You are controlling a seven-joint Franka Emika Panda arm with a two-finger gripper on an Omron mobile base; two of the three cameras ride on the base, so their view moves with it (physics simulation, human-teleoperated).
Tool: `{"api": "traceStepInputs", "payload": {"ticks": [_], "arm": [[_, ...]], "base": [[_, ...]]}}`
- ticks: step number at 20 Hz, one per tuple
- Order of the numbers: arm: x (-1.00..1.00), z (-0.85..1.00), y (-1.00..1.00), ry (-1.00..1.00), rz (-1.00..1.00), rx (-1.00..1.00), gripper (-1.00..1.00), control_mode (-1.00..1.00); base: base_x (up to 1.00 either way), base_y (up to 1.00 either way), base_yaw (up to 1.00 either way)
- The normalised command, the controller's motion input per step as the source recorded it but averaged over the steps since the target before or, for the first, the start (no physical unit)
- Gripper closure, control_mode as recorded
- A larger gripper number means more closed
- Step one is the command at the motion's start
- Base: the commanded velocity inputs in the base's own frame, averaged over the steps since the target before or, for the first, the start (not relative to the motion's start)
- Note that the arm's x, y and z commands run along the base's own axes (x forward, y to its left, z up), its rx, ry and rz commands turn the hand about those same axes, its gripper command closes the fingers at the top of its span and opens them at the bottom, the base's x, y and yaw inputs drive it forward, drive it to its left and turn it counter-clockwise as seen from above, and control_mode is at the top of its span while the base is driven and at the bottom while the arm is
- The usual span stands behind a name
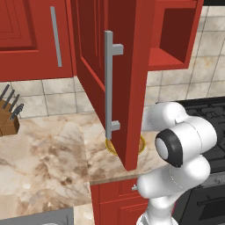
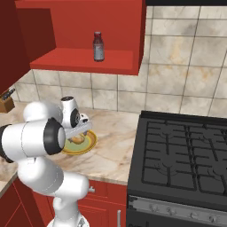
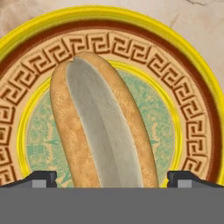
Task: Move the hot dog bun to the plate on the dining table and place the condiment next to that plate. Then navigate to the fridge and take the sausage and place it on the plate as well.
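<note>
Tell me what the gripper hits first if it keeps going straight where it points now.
Most likely the tan split hot dog bun, lying on the round yellow-rimmed plate. The open gripper has a fingertip either side of the bun; how near it is, I cannot tell.

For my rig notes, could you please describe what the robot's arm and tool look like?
The arm is glossy white, built of rounded, bulbous segments with black bands at the joints. No cables or markings are visible. The tool ends in two small dark, blocky fingertips with grey faces.

Hand (image 3: 112,179) low, fingers wide apart
</note>
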Motion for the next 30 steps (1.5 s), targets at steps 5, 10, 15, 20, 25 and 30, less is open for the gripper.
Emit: {"api": "traceStepInputs", "payload": {"ticks": [5, 10, 15, 20, 25, 30], "arm": [[0.05, -0.03, 0.0, 0.0, 0.02, 0.0, -1.0, -1.0], [0.04, -0.03, 0.0, 0.0, 0.03, 0.0, -1.0, -1.0], [0.0, -0.13, 0.01, 0.0, 0.04, 0.0, 1.0, -1.0], [0.0, -0.26, 0.0, 0.01, 0.04, 0.0, 1.0, -1.0], [-0.04, -0.07, 0.01, 0.0, 0.01, 0.0, 1.0, -1.0], [-0.47, 0.21, -0.01, -0.06, -0.07, 0.0, 1.0, -1.0]], "base": [[0.0, 0.0, 0.0], [0.0, 0.0, 0.0], [0.0, 0.0, 0.0], [0.0, 0.0, 0.0], [0.0, 0.0, 0.0], [0.0, 0.0, 0.0]]}}
